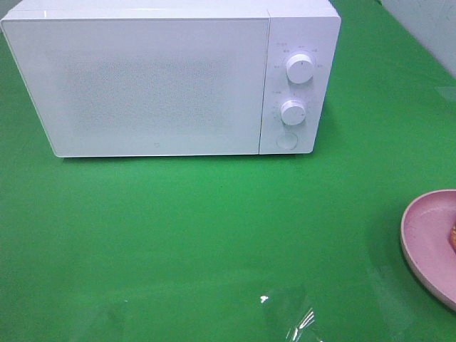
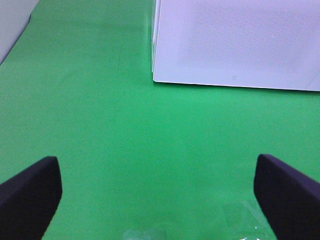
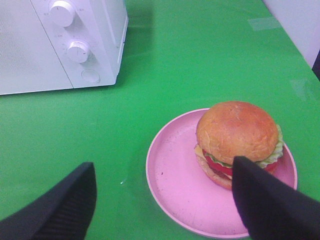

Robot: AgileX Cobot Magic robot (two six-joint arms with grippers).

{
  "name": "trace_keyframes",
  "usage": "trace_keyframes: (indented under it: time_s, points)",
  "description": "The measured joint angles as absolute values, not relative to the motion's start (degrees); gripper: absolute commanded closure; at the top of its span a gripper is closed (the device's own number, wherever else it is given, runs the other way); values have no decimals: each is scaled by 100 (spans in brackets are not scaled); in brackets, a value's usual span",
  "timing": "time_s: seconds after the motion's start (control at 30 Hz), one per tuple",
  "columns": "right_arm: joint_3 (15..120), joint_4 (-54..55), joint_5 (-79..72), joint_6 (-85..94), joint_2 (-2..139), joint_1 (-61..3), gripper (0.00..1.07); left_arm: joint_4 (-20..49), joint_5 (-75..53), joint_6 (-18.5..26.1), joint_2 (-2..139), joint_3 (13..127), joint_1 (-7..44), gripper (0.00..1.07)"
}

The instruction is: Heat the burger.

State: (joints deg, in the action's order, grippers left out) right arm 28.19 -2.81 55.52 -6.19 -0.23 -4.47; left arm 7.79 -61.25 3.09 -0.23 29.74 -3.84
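Note:
The burger, a glossy golden-brown bun with lettuce, cheese and tomato, sits on a pink plate. In the exterior high view only a sliver of it shows at the right edge, on the plate. The white microwave stands at the back with its door shut; it also shows in the left wrist view and the right wrist view. My right gripper is open above the plate, close to the burger. My left gripper is open and empty over bare green cloth in front of the microwave.
The microwave has two knobs and a round button on its right panel. A green cloth covers the table. Patches of clear tape lie near the front edge.

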Motion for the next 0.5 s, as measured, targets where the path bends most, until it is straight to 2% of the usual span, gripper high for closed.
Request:
trace_keyframes:
  time_s: [0.5]
  points:
    - [2819, -281, 5552, -619, -23, -447, 34, 779, -6125, 304, -23, 2974, -384, 10]
